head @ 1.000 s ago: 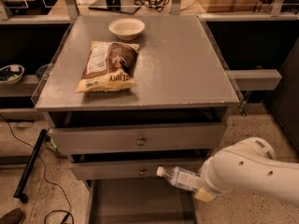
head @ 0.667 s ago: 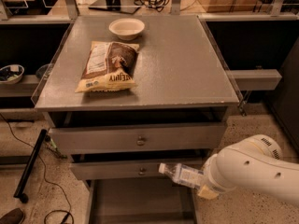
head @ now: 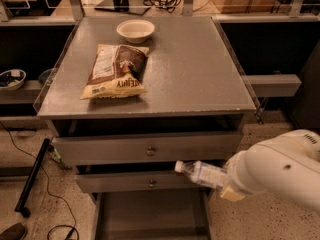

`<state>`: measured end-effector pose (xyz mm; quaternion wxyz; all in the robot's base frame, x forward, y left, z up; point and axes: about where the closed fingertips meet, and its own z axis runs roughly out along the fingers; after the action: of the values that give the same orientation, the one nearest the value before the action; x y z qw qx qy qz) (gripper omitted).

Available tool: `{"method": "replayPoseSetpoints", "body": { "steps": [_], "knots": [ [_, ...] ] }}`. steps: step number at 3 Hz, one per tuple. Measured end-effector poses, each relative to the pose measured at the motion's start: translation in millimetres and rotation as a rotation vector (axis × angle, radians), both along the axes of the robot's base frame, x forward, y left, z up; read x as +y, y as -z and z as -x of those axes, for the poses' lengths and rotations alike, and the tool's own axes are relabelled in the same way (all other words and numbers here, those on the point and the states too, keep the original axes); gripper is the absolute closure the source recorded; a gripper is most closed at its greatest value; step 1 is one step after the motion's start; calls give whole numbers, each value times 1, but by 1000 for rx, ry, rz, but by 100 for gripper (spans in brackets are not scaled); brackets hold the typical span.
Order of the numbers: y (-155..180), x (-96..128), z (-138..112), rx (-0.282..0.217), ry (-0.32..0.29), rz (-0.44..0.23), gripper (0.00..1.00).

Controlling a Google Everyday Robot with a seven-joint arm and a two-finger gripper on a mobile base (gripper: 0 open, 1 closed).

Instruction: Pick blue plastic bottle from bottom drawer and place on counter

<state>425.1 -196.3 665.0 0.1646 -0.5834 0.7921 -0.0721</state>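
Counter: the large square speckled-grey counter (head: 190, 69) with clear acrylic edge strips fills the middle of the view. I place everything else by it.

My gripper: my two-finger gripper (head: 226, 184) hangs below the counter's front edge, near its right corner. It sits at the end of my bulky white arm (head: 280, 166), which comes in from the right.

My fingers: they are clenched on the bottom end of the bottle. My own wrist covers most of them, and only a tan pad under the bottle shows.

Bottle: the small clear blue plastic bottle (head: 202, 173) with a white cap and pale label lies on its side in my grasp, cap pointing left. It is in the air below the counter's front edge, in front of the knobbed drawer fronts.

Bottom drawer: the lowest grey metal bottom drawer (head: 150, 215) is pulled out forward of the counter's front edge. Its plain flat floor lies beneath the bottle, well apart from it.

Knobbed drawers: a wide grey upper drawer (head: 100, 149) and a grey middle drawer (head: 115, 183), each with a round knob, are stacked just under the counter. Both are slightly pulled out.

Snack bag: a crinkled yellow-brown snack bag (head: 116, 71) lies flat on the counter's left half.

Bowl: a small round white bowl (head: 135, 30) stands near the counter's far edge, just beyond the bag.

Floor: a long black bar (head: 32, 176) lies on the speckled floor left of the counter.
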Motion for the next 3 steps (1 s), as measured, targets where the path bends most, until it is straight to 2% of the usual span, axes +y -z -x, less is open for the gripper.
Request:
{"method": "replayPoseSetpoints", "body": {
  "steps": [1, 2, 3],
  "knots": [
    [-27, 3, -13, -54, -10, -10, 100],
    [-27, 3, -14, -54, -10, -10, 100],
    [-44, 2, -23, -51, -9, 5, 100]
  ]
}}
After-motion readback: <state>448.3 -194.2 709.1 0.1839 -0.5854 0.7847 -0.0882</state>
